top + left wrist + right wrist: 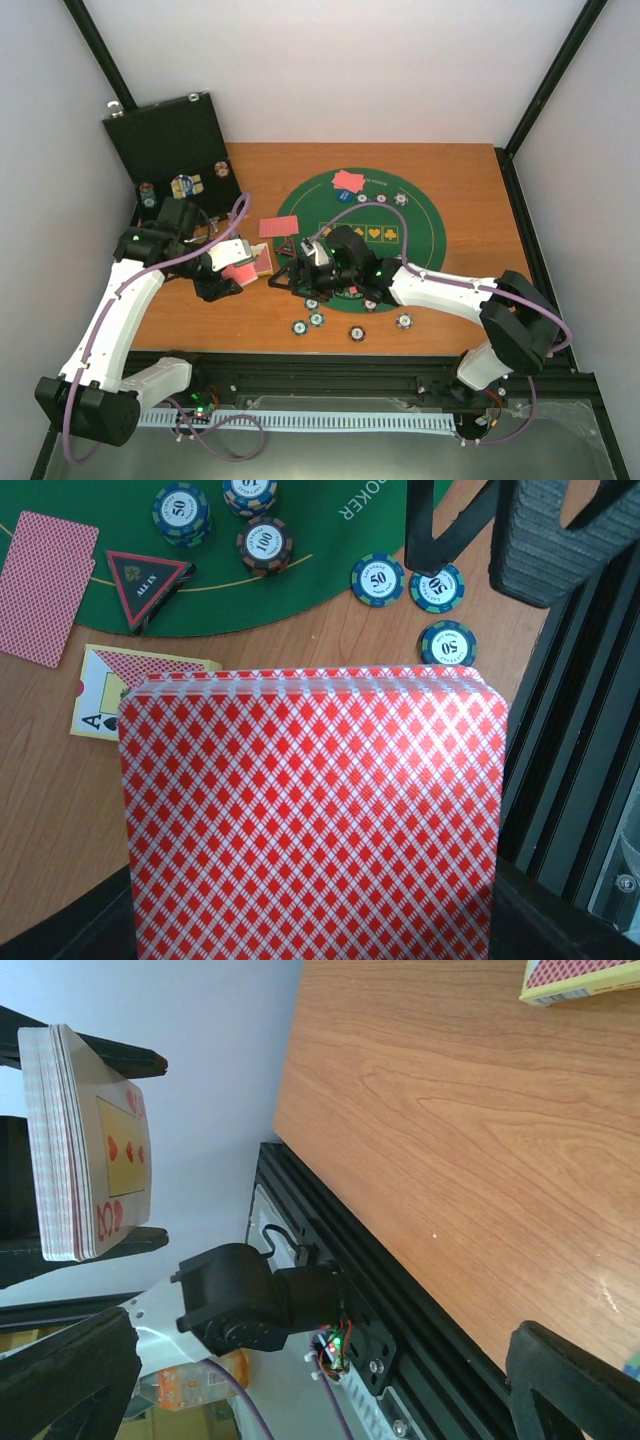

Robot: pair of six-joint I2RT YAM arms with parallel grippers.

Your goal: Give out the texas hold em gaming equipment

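The left hand (pixel 232 270) pinches the stack of red diamond-backed playing cards (pixel 310 820), face down, just ahead of the wide-spread right hand (pixel 283 276).

A deck gripped in mid-air
The left gripper (pixel 125 1150) clamps a deck of playing cards (pixel 80 1140), a hearts card facing out; the right gripper (pixel 320 1385) stands wide open by the wooden table (pixel 450 1140).
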